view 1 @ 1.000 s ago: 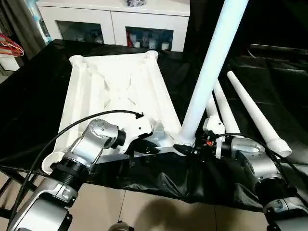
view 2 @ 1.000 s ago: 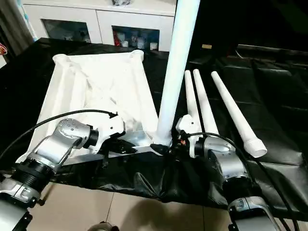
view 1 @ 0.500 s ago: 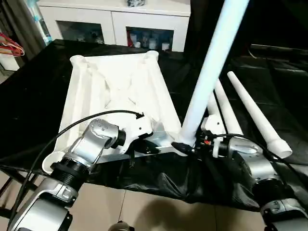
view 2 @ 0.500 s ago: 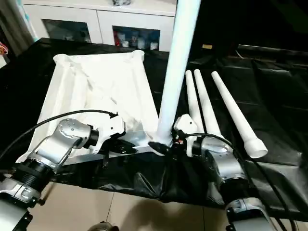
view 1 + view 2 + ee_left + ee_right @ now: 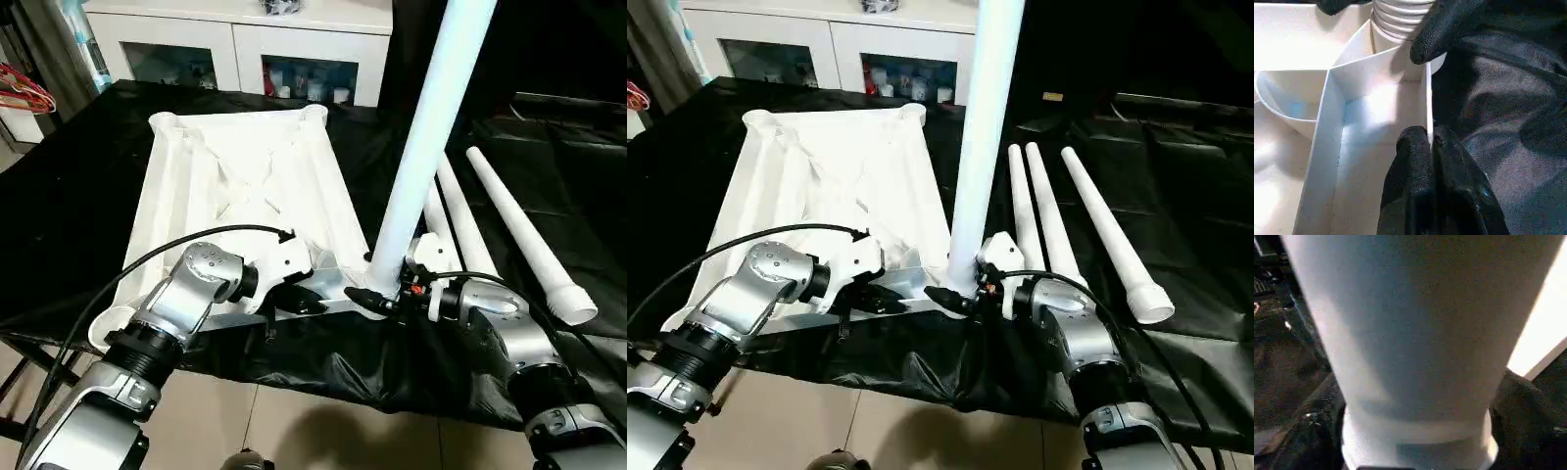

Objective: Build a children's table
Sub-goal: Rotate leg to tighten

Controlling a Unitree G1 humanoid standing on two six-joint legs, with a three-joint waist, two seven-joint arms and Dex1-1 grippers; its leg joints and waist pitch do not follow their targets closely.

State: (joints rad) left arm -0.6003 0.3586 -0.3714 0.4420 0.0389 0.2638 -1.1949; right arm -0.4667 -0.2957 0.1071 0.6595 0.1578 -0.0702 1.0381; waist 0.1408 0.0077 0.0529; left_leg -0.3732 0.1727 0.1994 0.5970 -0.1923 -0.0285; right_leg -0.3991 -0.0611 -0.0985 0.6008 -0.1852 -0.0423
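Left eye view cuts the upright leg (image 5: 423,147) off at the picture's top, and its base hides the tabletop (image 5: 245,196) corner socket it meets. The right tool (image 5: 377,297) has its black fingers pressed to either side of that leg's lower end, holding it; the right wrist view is mostly leg, so the fingertips there are hard to make out. The left tool (image 5: 1431,147) is closed narrow on the tabletop's thin near rim wall, just beside the same corner, and the leg's ribbed end (image 5: 1400,17) sits just beyond it. The tabletop lies ribbed side up on the black-draped desk (image 5: 59,196), stretching away from both tools. Three loose legs (image 5: 1097,230) lie beyond the right tool, with bare desk farther out. A white cabinet (image 5: 245,49) stands behind the desk's far edge.
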